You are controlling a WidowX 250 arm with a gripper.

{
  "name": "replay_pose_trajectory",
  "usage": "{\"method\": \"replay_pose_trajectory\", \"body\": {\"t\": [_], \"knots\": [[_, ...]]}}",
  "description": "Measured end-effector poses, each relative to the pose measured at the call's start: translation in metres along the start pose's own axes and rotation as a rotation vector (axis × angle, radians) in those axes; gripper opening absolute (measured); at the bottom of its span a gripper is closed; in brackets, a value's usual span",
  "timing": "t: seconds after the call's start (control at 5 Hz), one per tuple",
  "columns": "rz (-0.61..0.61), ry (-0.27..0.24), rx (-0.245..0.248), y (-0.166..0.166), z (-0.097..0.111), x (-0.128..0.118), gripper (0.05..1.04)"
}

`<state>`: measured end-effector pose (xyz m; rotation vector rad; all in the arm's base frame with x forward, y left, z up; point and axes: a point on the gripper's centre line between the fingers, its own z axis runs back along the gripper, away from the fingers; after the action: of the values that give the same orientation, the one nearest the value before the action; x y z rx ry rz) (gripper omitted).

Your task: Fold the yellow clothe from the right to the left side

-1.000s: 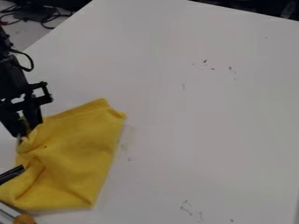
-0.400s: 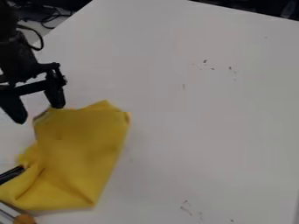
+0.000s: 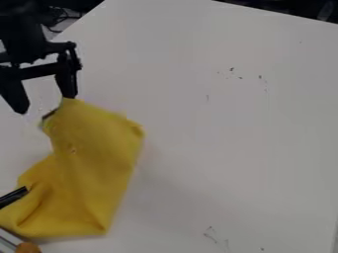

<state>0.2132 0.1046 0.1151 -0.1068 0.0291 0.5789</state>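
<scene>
The gripper [image 3: 44, 102] hangs at the upper left, its two fingers spread wide apart, so it is open. Below it the yellow cloth [image 3: 92, 168] covers the lower left of the table. The cloth's raised upper corner meets the tip of the finger on the right; whether it is caught there I cannot tell. A small dark edge shows beside that corner. Creases run through the cloth's lower left part.
A black rod [image 3: 12, 197] pokes in from the left edge over the cloth. In the bottom left corner are a metal piece and an orange-brown round knob [image 3: 27, 247]. The white table [image 3: 231, 133] bears small dark marks; cables lie beyond its top left edge.
The gripper has moved up and to the right, and its fingers have spread. The cloth's upper left part has risen with it, stretching upward, while the lower part has stayed put.
</scene>
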Motion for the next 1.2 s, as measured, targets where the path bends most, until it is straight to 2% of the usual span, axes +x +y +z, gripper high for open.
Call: {"method": "replay_pose_trajectory", "body": {"t": [0.2,0.6,1.0,1.2], "knots": [[0.005,-0.016,0.001,0.004,0.015,0.016,1.000],[0.033,-0.061,-0.016,0.007,0.022,0.019,1.000],[-0.012,-0.040,0.045,-0.021,0.012,0.047,1.000],[-0.074,-0.030,0.051,-0.041,0.003,0.071,1.000]]}}
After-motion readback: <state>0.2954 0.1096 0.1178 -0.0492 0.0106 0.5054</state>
